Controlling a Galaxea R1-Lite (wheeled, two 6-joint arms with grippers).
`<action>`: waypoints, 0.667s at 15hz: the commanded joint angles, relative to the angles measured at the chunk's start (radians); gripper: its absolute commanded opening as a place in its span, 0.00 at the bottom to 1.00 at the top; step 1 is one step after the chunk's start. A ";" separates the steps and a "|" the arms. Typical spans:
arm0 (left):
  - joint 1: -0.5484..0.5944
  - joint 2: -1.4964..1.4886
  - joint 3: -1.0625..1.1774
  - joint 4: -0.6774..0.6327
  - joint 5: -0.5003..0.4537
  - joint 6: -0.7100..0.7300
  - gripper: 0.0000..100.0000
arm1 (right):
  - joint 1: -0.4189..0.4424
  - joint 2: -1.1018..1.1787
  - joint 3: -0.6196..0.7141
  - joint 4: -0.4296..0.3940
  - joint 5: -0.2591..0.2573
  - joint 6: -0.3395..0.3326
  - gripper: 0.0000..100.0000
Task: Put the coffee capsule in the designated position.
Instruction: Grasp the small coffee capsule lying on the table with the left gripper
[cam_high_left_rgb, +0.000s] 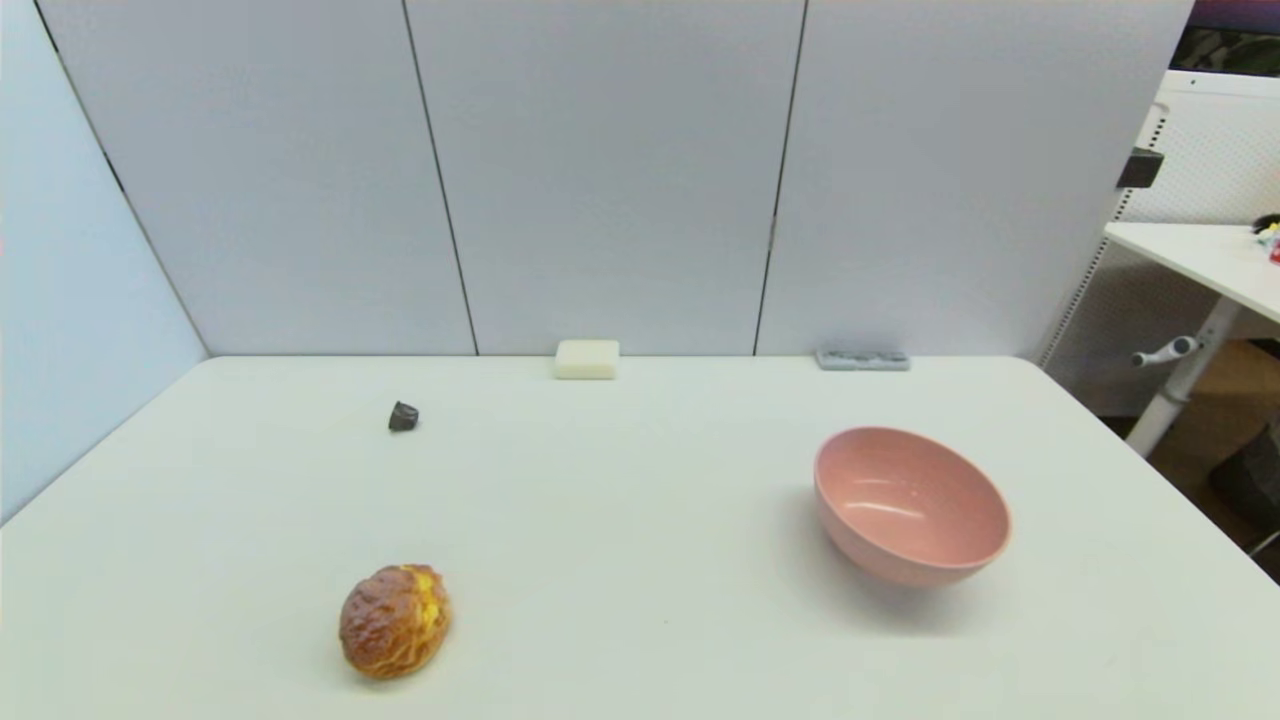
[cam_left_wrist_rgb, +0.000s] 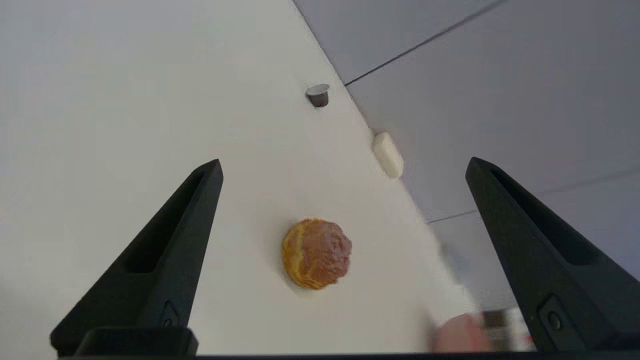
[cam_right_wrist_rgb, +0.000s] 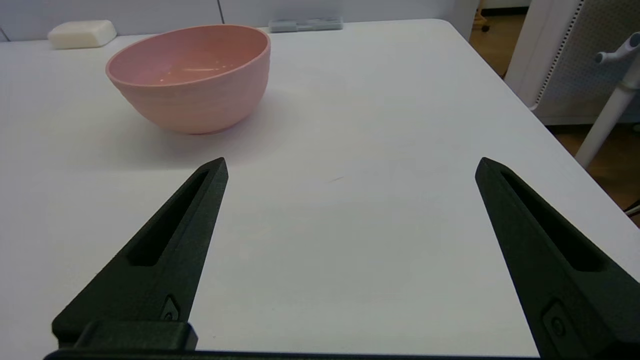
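Head view shows the coffee capsule (cam_high_left_rgb: 403, 416) lying untouched on the counter (cam_high_left_rgb: 640, 560), far left, beyond the bread roll (cam_high_left_rgb: 395, 621). Both the left gripper (cam_left_wrist_rgb: 342, 167) and right gripper (cam_right_wrist_rgb: 350, 165) gape wide, empty. Reaching for the capsule seems next.

Head view high, facing down the table (cam_high_left_rgb: 640, 560), both wrist views low, sharing bowl (cam_high_left_rgb: 910, 505).
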 joint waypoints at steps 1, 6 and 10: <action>-0.009 0.326 -0.237 -0.012 0.002 0.434 1.00 | 0.000 0.001 0.000 0.000 0.000 0.000 1.00; -0.084 0.670 -0.507 -0.064 0.002 0.649 1.00 | 0.000 0.001 0.000 0.000 0.000 0.000 1.00; -0.102 0.971 -0.653 -0.196 0.003 0.787 1.00 | 0.000 0.001 0.000 0.000 0.000 0.000 1.00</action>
